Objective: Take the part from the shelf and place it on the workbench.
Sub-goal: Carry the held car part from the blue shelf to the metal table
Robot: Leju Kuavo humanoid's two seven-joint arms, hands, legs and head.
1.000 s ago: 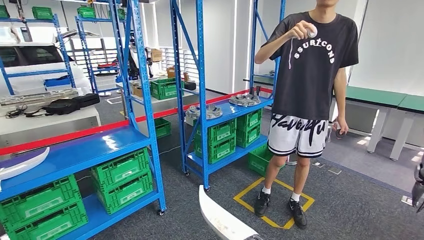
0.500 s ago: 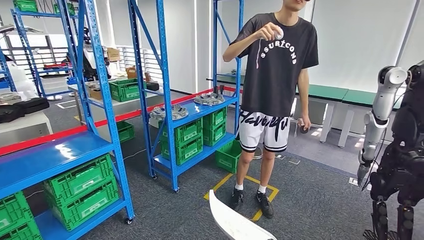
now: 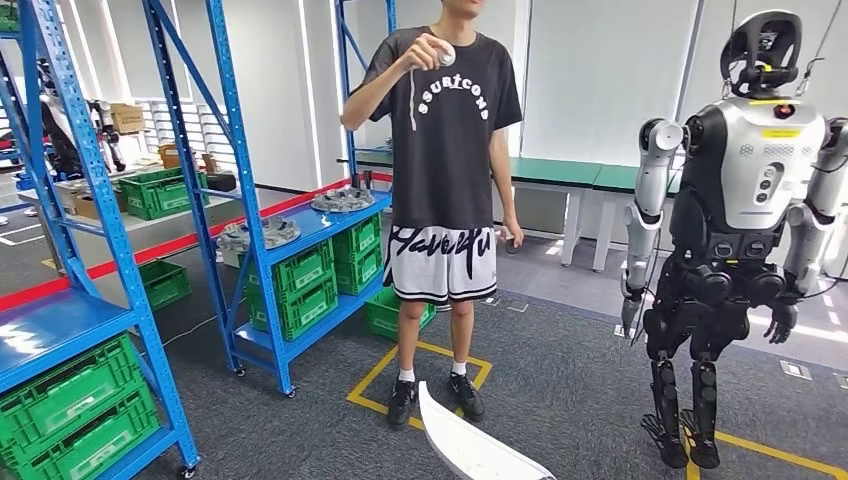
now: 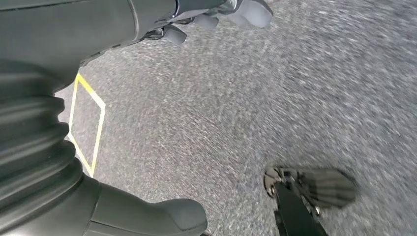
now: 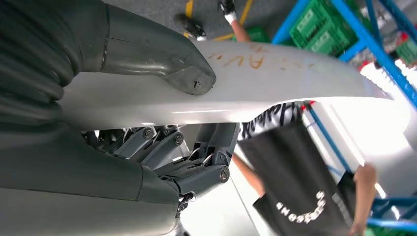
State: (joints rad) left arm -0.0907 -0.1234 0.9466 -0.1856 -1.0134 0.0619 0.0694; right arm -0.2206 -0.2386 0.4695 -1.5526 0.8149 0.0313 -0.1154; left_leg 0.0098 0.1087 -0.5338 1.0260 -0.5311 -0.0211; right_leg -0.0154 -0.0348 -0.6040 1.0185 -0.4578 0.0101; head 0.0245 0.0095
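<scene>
R hand (image 5: 162,123) grips the part (image 5: 275,83), a long white glossy curved panel: thumb on one face, fingers (image 5: 196,162) curled under. Head view shows its tip only, rest cut off. L hand (image 4: 147,29) blurry over grey carpet, fingers apart, holding nothing.

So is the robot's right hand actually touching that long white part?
Touching. In the right wrist view the right hand grips the white part, thumb pressed on one face, fingers curled against the other.
</scene>
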